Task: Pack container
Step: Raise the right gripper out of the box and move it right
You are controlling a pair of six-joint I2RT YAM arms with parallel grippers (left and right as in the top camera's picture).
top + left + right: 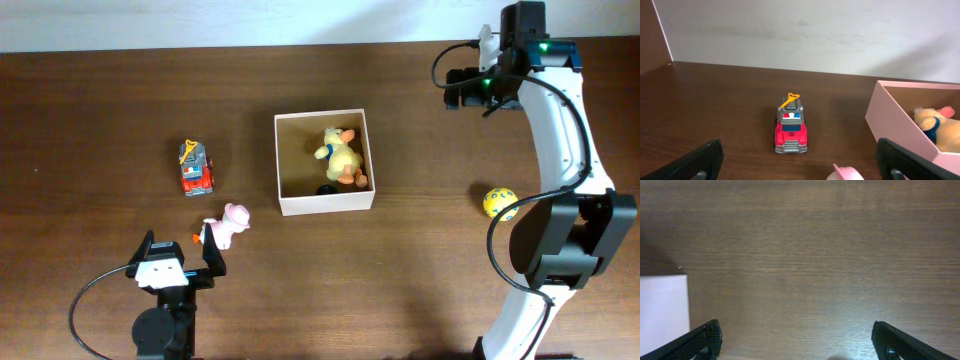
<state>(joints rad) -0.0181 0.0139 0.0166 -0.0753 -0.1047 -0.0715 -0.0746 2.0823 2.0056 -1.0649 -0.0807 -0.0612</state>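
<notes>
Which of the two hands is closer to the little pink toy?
Left. The left hand sits right beside the pink toy, which lies just ahead of its right finger. The right hand is far away, on the other side of the box.

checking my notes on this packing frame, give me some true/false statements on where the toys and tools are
1. The duck lies inside the container. True.
2. The fire truck is in the container. False: it stands on the table, outside it.
3. The ball lies on the table, outside the container. True.
4. The left tool grips the pink toy. False: it is open and the toy lies loose on the table.
5. The right tool is shut. False: it is open over bare table.
</notes>
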